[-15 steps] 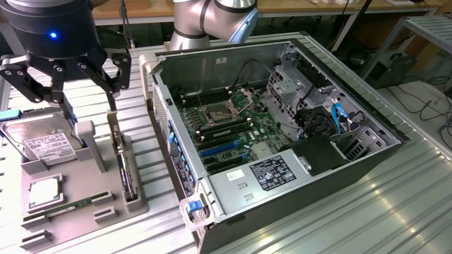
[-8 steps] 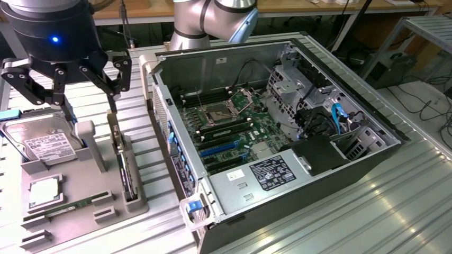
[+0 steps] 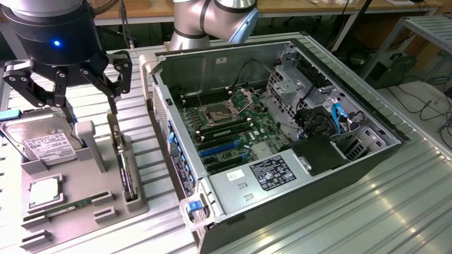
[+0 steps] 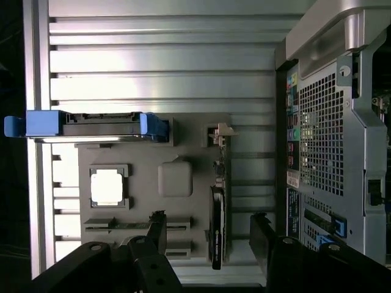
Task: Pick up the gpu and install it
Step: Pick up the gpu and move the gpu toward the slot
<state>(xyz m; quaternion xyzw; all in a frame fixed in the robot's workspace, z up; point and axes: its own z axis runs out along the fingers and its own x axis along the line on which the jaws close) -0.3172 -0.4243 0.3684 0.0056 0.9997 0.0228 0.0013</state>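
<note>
One gripper [image 3: 90, 108] is seen above the grey holder tray [image 3: 84, 182], at the exterior view's left. Its two black fingers [image 4: 159, 235] are spread wide apart, and nothing is held between them. The gpu [image 3: 127, 169] is stood on its long edge in a narrow slot of the tray, on the side that is nearest to the open computer case [image 3: 211, 66]. In the wrist view the card is seen edge-on as a thin dark strip, and it is placed between the lines of the two fingers, under the gripper. It is not touched by them.

Three other parts are kept on the same tray. A silver hard drive [image 3: 42, 143] with a white label is leaned in its holder at the far end. A square processor [image 3: 44, 191] is laid flat in a recess, and a long green memory stick [image 3: 67, 207] is set in a slot beside it.

The case is laid on its side on the ribbed metal table [image 3: 353, 211], just beside the tray. Inside it the green motherboard [image 3: 233, 127] with blue expansion slots is exposed.
</note>
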